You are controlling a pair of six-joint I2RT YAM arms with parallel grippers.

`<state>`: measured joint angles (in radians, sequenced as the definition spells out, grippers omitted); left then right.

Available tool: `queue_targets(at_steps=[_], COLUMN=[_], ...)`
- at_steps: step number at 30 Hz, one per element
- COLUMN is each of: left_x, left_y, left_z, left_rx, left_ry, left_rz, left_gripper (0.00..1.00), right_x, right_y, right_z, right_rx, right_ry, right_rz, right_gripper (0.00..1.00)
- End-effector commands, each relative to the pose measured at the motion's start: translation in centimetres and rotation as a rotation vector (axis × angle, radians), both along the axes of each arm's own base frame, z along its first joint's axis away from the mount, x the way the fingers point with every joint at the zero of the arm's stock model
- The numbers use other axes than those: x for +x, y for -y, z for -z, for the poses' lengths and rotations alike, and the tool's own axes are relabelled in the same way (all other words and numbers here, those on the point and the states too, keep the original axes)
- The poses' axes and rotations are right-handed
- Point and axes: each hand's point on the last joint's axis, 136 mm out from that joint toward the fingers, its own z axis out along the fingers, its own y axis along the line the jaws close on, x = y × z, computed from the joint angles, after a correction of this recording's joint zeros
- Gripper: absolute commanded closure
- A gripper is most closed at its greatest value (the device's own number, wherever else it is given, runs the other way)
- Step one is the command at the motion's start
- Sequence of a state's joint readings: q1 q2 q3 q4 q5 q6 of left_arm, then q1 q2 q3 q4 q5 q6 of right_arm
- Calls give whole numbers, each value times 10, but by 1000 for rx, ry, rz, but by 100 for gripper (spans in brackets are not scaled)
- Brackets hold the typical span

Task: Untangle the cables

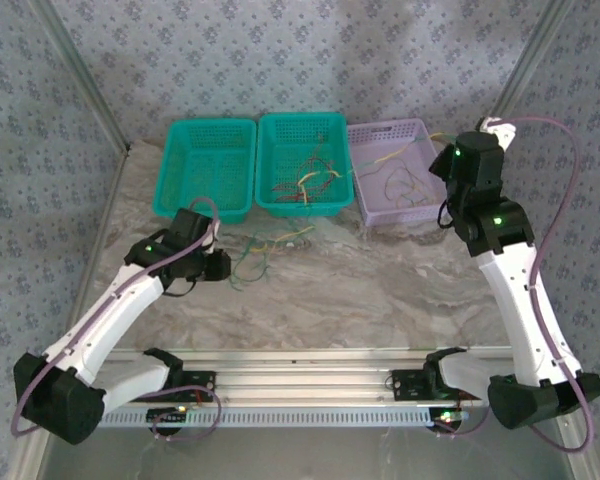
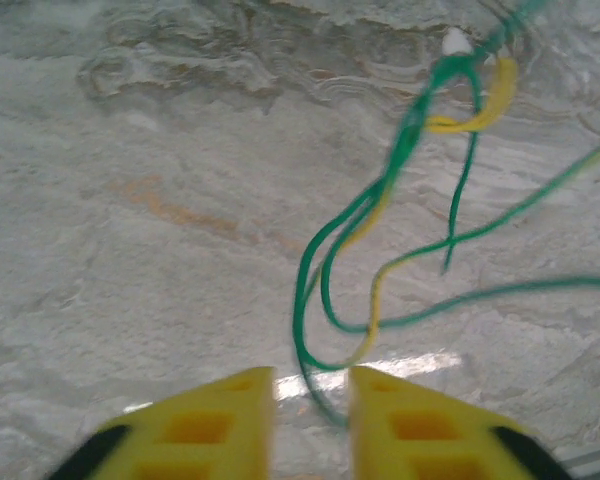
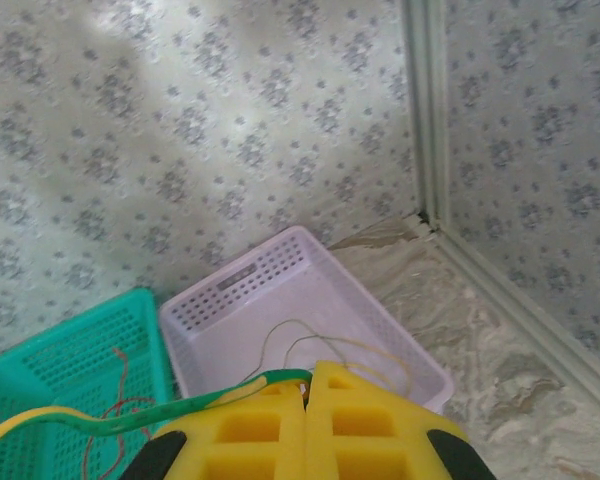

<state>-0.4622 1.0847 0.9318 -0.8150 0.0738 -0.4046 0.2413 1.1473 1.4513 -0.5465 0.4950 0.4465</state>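
A loose tangle of green and yellow cables (image 1: 263, 248) lies on the marble table in front of the middle basket. My left gripper (image 1: 221, 264) hovers well above its left end. In the left wrist view the yellow fingers (image 2: 220, 420) stand apart, open, and a green cable loop (image 2: 310, 300) runs into the gap between them (image 2: 312, 385) without being pinched. My right gripper (image 1: 443, 158) hovers over the lilac basket (image 1: 420, 210). In the right wrist view it (image 3: 306, 385) is shut on a green and yellow cable (image 3: 130, 415) that trails off to the left.
Three baskets line the back: an empty teal one (image 1: 205, 168), a teal one (image 1: 302, 128) holding red, yellow and green wires (image 1: 305, 182), and the lilac one with a few thin wires (image 1: 400, 185). Patterned walls close in the back and sides; an aluminium rail (image 1: 310, 385) runs along the near edge.
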Motion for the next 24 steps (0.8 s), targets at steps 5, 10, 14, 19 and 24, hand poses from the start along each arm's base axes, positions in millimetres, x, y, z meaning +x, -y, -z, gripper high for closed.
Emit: queue_targets(at_steps=[5, 10, 14, 19, 24], left_x=[16, 32, 48, 54, 51], left_y=[42, 60, 69, 75, 75], left_z=[-23, -59, -80, -79, -68], left_rx=[-188, -310, -396, -425, -402], left_ry=[80, 222, 332, 333, 293], left_rz=[33, 44, 32, 22, 24], left_gripper=[42, 29, 22, 22, 22], right_x=[3, 4, 2, 0, -6], right_y=[-21, -30, -37, -28, -1], right_z=[6, 10, 12, 22, 20], right_rx=[17, 44, 74, 37, -19], right_ry=[5, -1, -1, -42, -19], right_rz=[-97, -142, -175, -126, 20], right_gripper=[100, 100, 100, 100, 100])
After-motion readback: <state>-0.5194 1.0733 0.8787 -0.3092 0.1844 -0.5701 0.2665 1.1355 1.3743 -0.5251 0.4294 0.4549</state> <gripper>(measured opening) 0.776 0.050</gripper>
